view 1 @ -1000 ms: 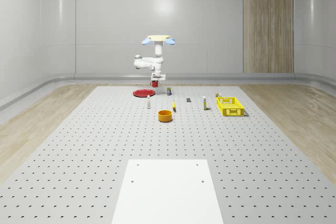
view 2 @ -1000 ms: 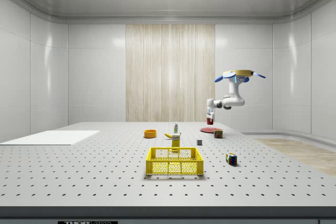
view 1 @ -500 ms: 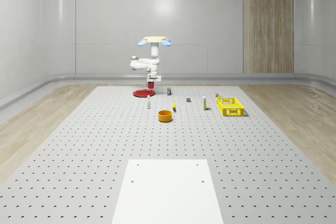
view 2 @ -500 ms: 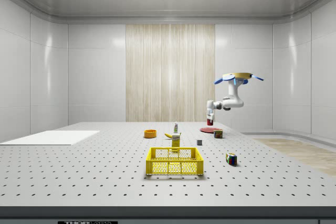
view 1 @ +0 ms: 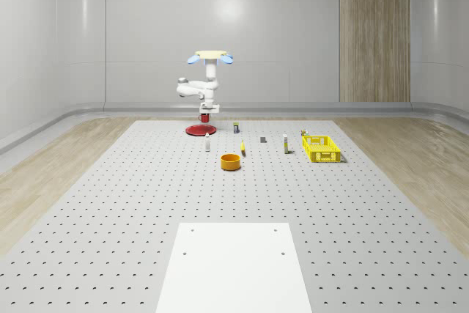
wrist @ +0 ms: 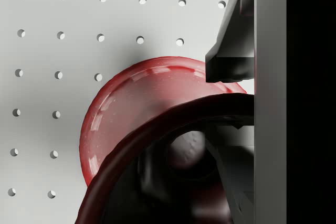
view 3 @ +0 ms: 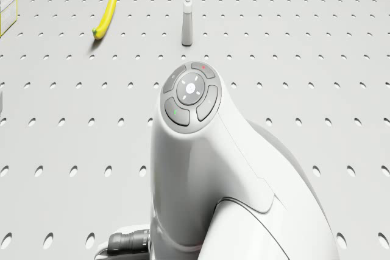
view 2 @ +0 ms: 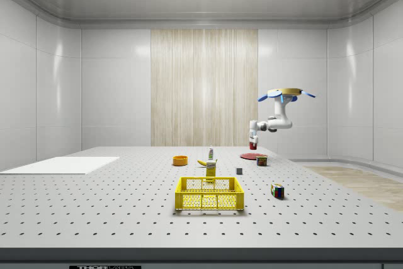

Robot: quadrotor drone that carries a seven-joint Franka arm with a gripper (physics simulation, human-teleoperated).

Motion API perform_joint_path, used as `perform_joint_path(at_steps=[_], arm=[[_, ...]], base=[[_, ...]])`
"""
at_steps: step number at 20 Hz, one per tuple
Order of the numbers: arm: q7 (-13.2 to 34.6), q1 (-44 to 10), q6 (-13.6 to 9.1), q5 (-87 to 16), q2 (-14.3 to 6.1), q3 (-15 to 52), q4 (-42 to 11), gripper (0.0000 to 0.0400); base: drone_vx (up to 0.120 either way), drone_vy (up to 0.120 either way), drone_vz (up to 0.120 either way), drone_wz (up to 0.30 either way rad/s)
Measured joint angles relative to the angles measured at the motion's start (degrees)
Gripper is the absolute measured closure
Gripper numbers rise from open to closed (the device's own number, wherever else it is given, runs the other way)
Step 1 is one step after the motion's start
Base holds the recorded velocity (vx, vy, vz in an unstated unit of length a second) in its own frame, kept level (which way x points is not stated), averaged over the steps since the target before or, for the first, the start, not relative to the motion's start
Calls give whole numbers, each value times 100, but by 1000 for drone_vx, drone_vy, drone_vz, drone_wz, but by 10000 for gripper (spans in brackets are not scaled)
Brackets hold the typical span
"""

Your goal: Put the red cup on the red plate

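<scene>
Hovering in the air above the far end of a grey perforated worktop, a white quadrotor drone with blue rotor tips carries a white jointed arm that bends downward. The flat round red plate lies on the worktop directly under the arm, and every other thing is placed from it here.

The claw hangs just above the plate and is closed on the small red cup, which is held in the air over the plate, not resting on it. In the side view the cup sits a little above the plate, with a gap between them. In the wrist view the dark red rim of the cup is close to the camera, a grey finger presses against it, and the plate shows beyond it on the worktop.

Nearer the whole-scene camera than the plate stand a small white bottle, a round orange bowl and a yellow banana. Towards the whole-scene view's right of the plate are a small dark can, a small grey block, a slim white and yellow box and a yellow plastic crate. A white rectangular sheet lies far from the plate, at the near end of the worktop.
</scene>
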Motion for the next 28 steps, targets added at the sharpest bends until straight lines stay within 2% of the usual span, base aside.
perform_joint_path(at_steps=[2, 6, 23, 26, 28], arm=[[1, -1, 7, 3, -7, 1, 0, 301], [-3, -11, 53, -91, -26, -102, 12, 300], [334, -227, 504, -1378, -23, -1458, 324, 302], [335, -245, 523, -1481, 2, -1561, 360, 155], [329, -232, 497, -1462, 16, -1535, 349, 94]], base=[[0, -120, 0, 0], [0, 0, 0, 0], [0, 0, 0, 0], [0, 0, 0, 0], [0, 0, 0, 0]])
